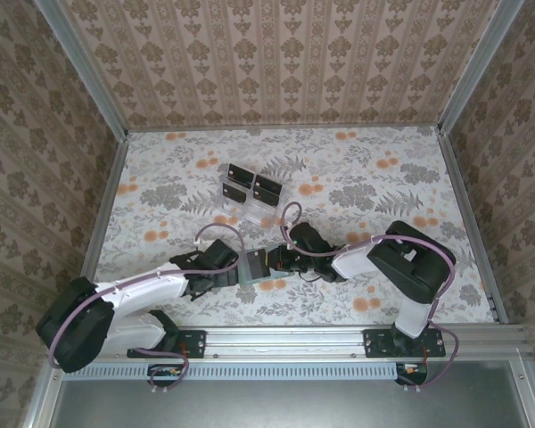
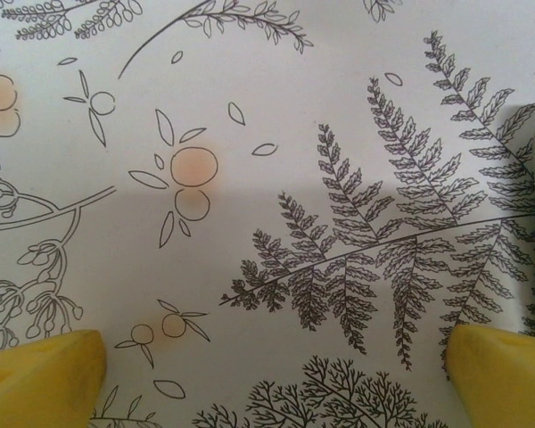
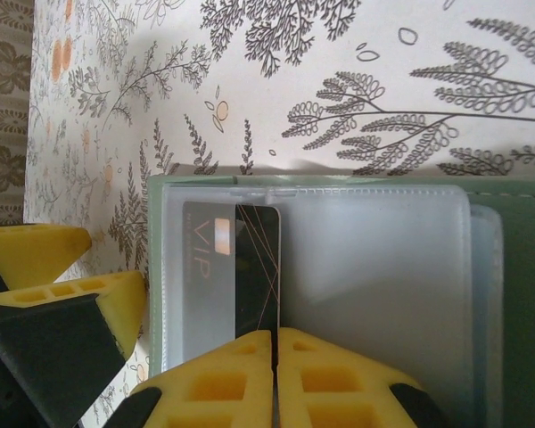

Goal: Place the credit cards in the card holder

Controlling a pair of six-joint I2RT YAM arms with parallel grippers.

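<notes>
Nearest the arm bases, the right gripper (image 3: 274, 343) is closed, its yellow tips pressed together at the near edge of a black VIP credit card (image 3: 216, 267). I cannot tell whether they pinch it. The card lies partly inside a clear sleeve (image 3: 374, 285) of the opened grey-green card holder (image 3: 526, 294), which rests on the floral tabletop (image 1: 383, 178). The left gripper (image 2: 272, 370) is spread wide just beside the holder's edge. Farther back, a clear rack (image 1: 250, 203) holds four black credit cards (image 1: 241, 173).
</notes>
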